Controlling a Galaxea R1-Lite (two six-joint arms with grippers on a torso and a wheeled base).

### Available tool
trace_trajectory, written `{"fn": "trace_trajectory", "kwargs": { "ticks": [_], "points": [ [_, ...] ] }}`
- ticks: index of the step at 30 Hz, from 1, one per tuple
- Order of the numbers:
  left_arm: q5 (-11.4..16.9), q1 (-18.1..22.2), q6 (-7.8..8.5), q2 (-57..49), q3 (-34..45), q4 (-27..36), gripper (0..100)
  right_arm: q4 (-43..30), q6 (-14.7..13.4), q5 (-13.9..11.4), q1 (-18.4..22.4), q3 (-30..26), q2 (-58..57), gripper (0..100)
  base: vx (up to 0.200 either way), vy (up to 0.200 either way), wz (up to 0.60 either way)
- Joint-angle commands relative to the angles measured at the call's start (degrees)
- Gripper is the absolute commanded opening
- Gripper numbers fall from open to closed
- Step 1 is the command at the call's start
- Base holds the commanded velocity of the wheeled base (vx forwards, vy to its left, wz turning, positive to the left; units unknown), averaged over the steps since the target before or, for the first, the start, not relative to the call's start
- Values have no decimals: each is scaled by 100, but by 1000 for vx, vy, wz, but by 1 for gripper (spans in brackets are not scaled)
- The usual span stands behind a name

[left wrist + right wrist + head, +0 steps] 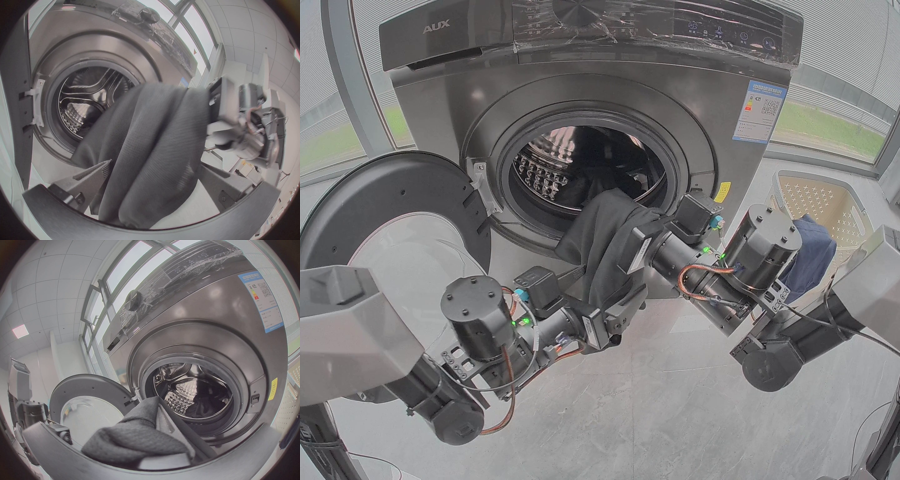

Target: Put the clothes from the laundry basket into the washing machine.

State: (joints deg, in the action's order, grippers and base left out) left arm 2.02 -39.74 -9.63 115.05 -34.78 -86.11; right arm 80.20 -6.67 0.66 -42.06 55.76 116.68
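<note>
Clamps grey garment [606, 237] in right jaws at washing machine [700, 125] mouth; straddles its hanging end with left jaws spread wide; laundry basket [831, 194] alongside.

A laundry corner in an office-like test room: a front-loading washing machine [581, 94] at twelve o'clock on grey floor tiles [675, 406], a laundry basket [831, 206] at two o'clock, tall windows [131, 265] behind it, grid ceiling panels [47, 287] overhead.

One grey steel washing machine [700, 125], one cream plastic laundry basket [831, 200], one charcoal garment [606, 244], one navy garment [812, 262], one black garment [206, 405]
</note>
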Motion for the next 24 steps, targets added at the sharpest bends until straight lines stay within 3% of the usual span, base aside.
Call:
{"fn": "trace_trajectory", "kwargs": {
  "ticks": [1, 2, 4, 13, 14, 19, 24],
  "points": [
    [0, 151, 75, 738, -503, -2, 100, 4, -1, 4, -189, -83, -13, 0, 0, 0, 0],
    [0, 265, 172, 905, -653, -11, 100, 4, -1, 13, -242, -92, -48, 0, 0, 0, 0],
    [-44, 379, 216, 1063, -820, -11, 100, -5, -1, 13, -277, -153, -92, 0, 0, 0, 0],
    [-264, 599, 216, 1370, -1198, -11, 100, 13, -28, 31, -426, -338, -268, 0, 0, 0, 0],
    [-273, 599, 216, 1388, -1198, -11, 0, 13, -45, 31, -426, -329, -268, 0, 0, 0, 0],
    [-281, 634, 207, 1441, -1286, -19, 0, 13, -80, 92, -400, -346, -312, 0, 0, 0, 0],
    [-290, 872, 198, 1300, -1453, -19, 0, -22, -80, 92, -57, -637, -585, 0, 0, 0, 0]
  ]
}}
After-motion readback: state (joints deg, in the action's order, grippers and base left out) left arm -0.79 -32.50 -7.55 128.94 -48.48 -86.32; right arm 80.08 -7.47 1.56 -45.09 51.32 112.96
